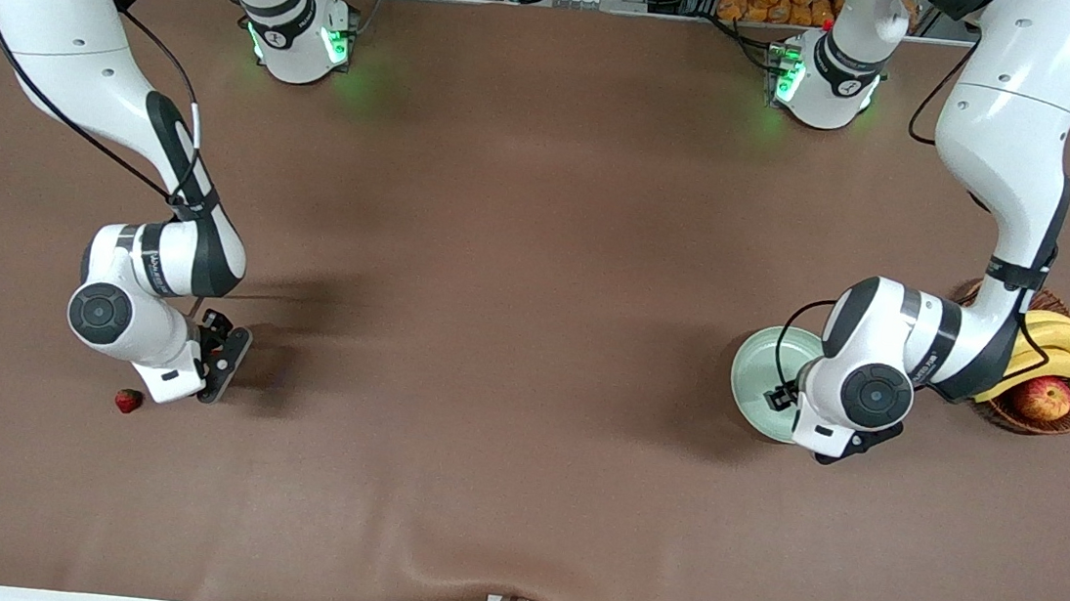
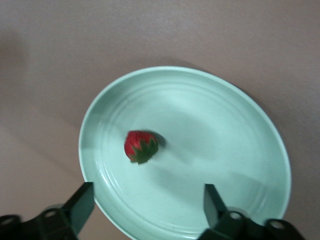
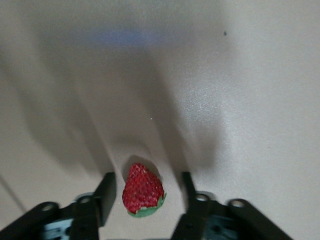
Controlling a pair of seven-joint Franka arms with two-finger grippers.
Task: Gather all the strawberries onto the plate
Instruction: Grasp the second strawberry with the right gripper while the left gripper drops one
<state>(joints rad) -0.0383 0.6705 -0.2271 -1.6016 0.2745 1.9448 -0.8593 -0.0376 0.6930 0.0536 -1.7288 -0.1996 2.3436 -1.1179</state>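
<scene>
On brown tablecloth (image 1: pixel 531 339): plate (image 1: pixel 759 371), strawberry (image 1: pixel 128 400).

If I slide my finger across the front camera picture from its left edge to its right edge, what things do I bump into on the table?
Strawberry → right gripper → plate → left gripper over the plate → wicker basket with bananas and an apple.
</scene>
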